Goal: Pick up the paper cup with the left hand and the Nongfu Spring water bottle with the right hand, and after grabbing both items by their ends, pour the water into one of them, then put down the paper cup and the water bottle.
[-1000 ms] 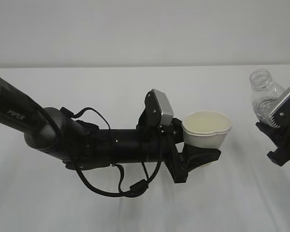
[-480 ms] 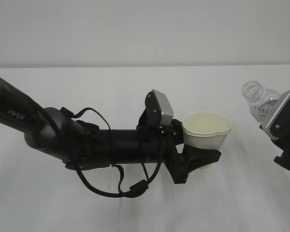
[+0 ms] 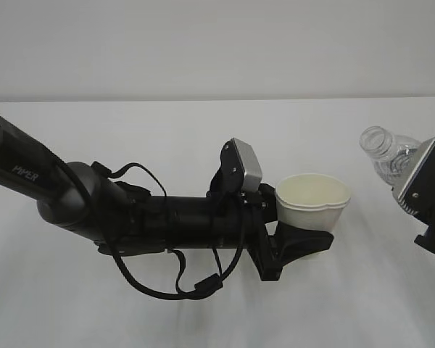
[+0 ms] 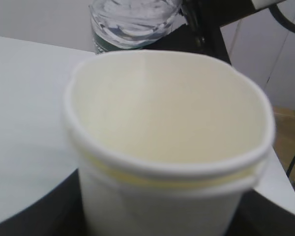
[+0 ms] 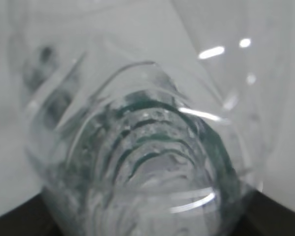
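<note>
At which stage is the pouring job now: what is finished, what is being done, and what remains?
Done: both items are lifted. The left gripper holds the small white paper cup upright, and the right gripper holds the clear ribbed plastic bottle.

In hand: the bottle tilts, its open mouth towards the cup but off to the side. The cup's inside looks dry.

Left: pouring the water, then putting both down on the white table.

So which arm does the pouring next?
Probably the right hand: it holds the uncapped Nongfu Spring water bottle tilted toward the paper cup, which the left hand holds upright, mouth open.
</note>
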Robot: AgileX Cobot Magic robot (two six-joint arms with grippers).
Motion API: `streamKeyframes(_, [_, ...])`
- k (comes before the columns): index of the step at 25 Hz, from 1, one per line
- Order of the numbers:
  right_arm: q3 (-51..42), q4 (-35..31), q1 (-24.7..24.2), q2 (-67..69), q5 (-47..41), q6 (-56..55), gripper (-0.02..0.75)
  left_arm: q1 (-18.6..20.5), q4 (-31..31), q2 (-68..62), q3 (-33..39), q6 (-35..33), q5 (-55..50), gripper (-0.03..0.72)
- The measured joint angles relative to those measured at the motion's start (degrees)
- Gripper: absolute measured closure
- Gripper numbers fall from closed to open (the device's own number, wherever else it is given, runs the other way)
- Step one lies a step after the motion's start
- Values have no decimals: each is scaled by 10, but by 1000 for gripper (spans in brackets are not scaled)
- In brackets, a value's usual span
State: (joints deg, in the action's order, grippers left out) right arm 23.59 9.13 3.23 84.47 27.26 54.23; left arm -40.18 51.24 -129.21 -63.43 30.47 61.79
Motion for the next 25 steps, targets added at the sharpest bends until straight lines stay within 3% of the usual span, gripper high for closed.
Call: streamKeyframes(25, [0, 0, 0, 0, 56, 127, 288, 0, 1, -2, 0, 0, 0, 252])
